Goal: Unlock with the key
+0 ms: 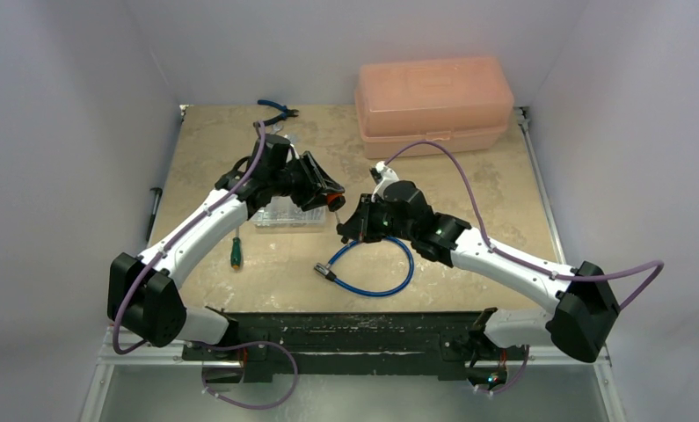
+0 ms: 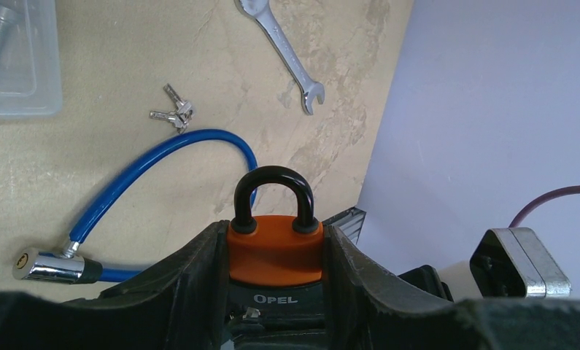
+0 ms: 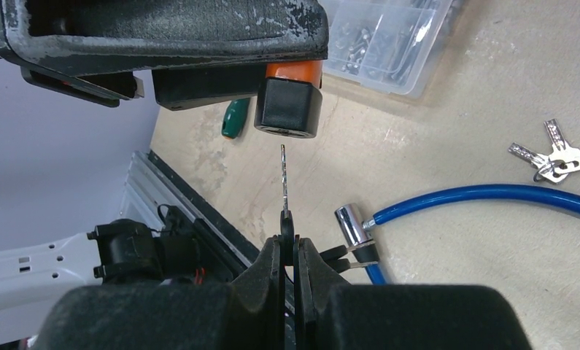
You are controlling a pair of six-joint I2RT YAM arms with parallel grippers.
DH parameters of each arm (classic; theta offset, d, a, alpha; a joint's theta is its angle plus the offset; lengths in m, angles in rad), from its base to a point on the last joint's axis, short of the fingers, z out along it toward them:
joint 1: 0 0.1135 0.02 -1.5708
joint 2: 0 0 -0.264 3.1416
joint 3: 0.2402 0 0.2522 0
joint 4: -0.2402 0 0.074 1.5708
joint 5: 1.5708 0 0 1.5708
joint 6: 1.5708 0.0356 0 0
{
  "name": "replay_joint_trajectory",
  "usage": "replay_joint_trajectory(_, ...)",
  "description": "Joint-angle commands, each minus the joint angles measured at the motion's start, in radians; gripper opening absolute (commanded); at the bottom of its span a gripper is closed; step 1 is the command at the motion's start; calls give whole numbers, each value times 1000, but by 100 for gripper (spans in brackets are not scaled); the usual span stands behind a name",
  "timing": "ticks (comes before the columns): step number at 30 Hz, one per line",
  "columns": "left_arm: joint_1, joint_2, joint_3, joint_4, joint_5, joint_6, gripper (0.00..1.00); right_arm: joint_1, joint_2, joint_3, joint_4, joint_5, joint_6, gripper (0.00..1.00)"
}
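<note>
My left gripper (image 2: 274, 257) is shut on the orange padlock (image 2: 274, 246), whose black shackle points away from the wrist. In the top view the left gripper (image 1: 324, 188) holds the padlock (image 1: 334, 200) above the table's middle. In the right wrist view the padlock's black keyhole end (image 3: 288, 109) hangs at the top. My right gripper (image 3: 287, 248) is shut on the key (image 3: 284, 182) by its black head. The blade points up at the keyhole end, its tip a small gap short. In the top view the right gripper (image 1: 349, 230) sits just right of the padlock.
A blue cable lock (image 1: 374, 268) lies below both grippers, with a bare silver key bunch (image 3: 551, 157) beside it. A clear parts box (image 1: 288, 215), a green screwdriver (image 1: 236, 251), a wrench (image 2: 285, 52), blue pliers (image 1: 280, 110) and a pink toolbox (image 1: 433, 97) lie around.
</note>
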Motion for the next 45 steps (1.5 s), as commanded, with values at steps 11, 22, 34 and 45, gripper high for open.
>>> replay_joint_trajectory(11, 9, -45, -7, 69, 9, 6, 0, 3, -42, 54, -6, 72, 21, 0)
replay_joint_trajectory(22, 7, -42, -23, 100, 32, -9, 0, 3, -14, 66, 2, 77, 27, 0)
replay_joint_trajectory(34, 7, -43, -25, 108, 29, -10, 0, 3, 2, 58, 15, 74, 30, 0)
replay_joint_trajectory(45, 7, -47, -31, 118, 23, -20, 0, 3, 9, 38, 38, 62, 38, 0)
